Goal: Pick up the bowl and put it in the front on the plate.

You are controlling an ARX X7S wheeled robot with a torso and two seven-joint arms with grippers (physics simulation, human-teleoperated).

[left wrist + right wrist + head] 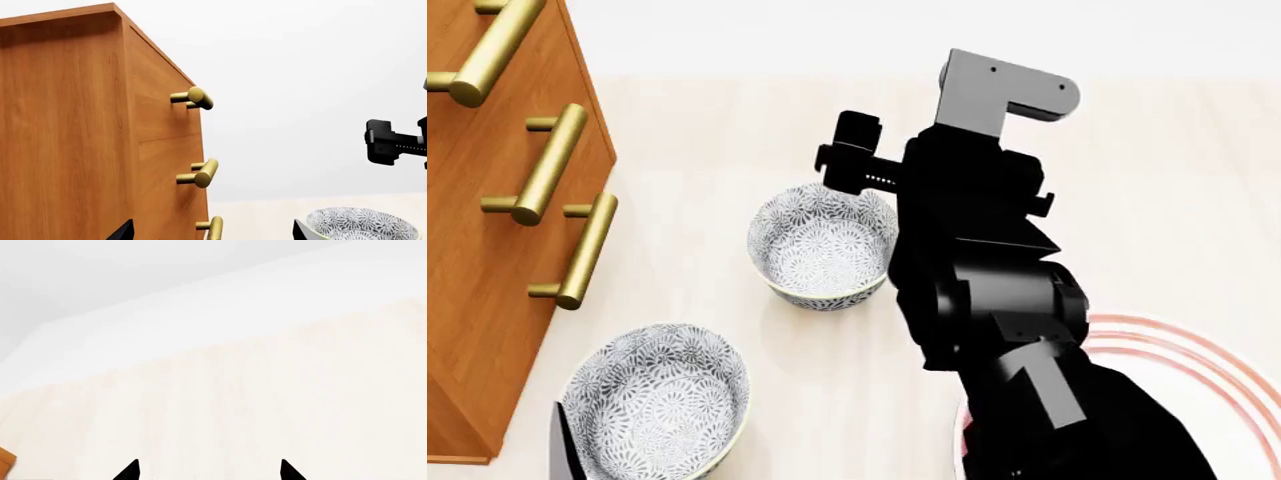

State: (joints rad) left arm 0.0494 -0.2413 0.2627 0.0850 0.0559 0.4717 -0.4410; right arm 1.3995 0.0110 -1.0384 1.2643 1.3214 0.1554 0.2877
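The left wrist view shows the left hand (210,231) spread wide near a patterned bowl (360,223) beside the wooden cabinet (87,130); the head view puts two bowls on the surface (1174,150), the plate (1214,350) under the right arm; the right wrist view shows the right hand (208,471) wide, empty.

The right arm (988,260) fills the middle of the picture, black, with a grey bracket (1008,95) on top. Its pincer (851,160) points to the back, and I cannot tell if it is open. Just below the pincer stands a patterned bowl (821,245) on the pale table (694,130). A second bowl (657,405) stands further below and to the left. Left of the pincer is a wooden cabinet (481,250) with brass handles (554,165). The plate (1214,375) with red rings lies below and right, partly under the arm.
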